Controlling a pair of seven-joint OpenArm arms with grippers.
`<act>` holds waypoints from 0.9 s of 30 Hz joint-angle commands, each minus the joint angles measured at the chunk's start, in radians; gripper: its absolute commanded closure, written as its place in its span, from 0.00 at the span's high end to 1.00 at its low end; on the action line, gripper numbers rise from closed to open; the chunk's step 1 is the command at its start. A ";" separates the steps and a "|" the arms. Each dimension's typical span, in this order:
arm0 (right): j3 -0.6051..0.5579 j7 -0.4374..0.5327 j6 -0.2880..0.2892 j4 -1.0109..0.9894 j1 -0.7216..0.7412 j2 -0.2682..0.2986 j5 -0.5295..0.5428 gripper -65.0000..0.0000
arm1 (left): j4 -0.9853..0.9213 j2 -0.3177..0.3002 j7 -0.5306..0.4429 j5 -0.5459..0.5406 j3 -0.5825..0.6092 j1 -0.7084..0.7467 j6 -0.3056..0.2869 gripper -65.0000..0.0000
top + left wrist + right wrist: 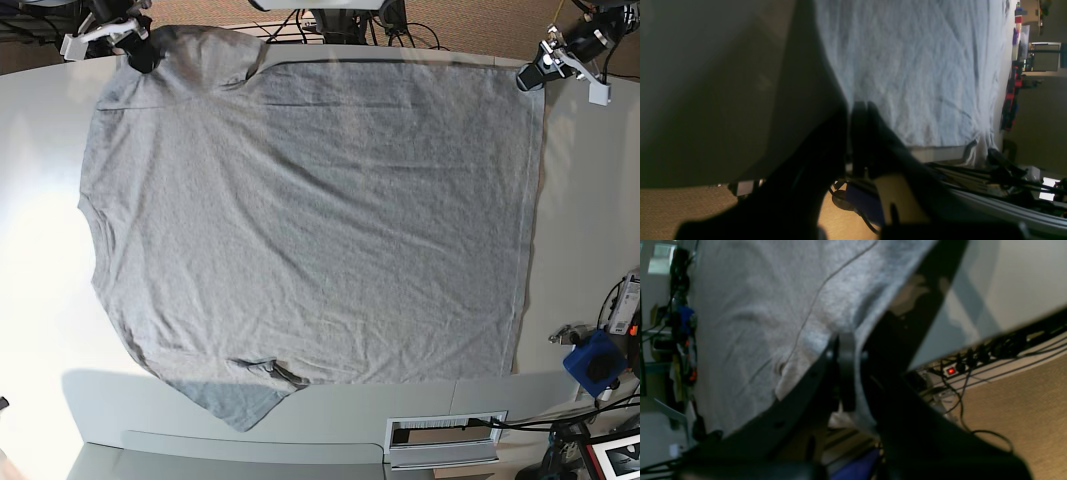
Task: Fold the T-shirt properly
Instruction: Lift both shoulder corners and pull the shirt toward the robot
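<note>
The grey T-shirt (310, 220) is spread out with its far edge lifted off the white table (40, 260), plain side up, its hem toward the right and one sleeve (235, 400) at the near edge. My left gripper (530, 78) is at the far right corner of the hem, and its fingers (858, 110) are shut on the edge of the cloth (913, 73). My right gripper (140, 55) is at the far left, shut on the other sleeve. In the right wrist view, grey fabric (766, 323) runs between the pinched fingers (846, 373).
A grey slotted box (445, 435) sits at the table's near edge. A blue device (592, 362) and cables hang off the right side. More cables and a power strip with a red light (951, 371) lie on the carpet past the far edge.
</note>
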 commanded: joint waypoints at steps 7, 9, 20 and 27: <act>0.010 -0.025 0.020 0.012 -0.063 0.006 0.069 0.00 | 0.010 -0.020 0.029 -0.037 -0.075 0.049 -0.009 0.00; 0.010 -0.033 0.020 0.012 -0.069 0.006 0.079 0.00 | 0.010 -0.020 0.028 -0.046 -0.082 0.072 -0.009 0.00; 0.010 -0.058 0.020 0.013 -0.099 0.037 0.145 0.00 | 0.053 -0.020 0.038 -0.045 -0.086 0.095 -0.009 0.00; 0.015 -0.082 0.020 0.065 -0.135 0.036 0.191 0.00 | 0.129 -0.018 0.051 -0.045 -0.096 0.133 -0.009 0.00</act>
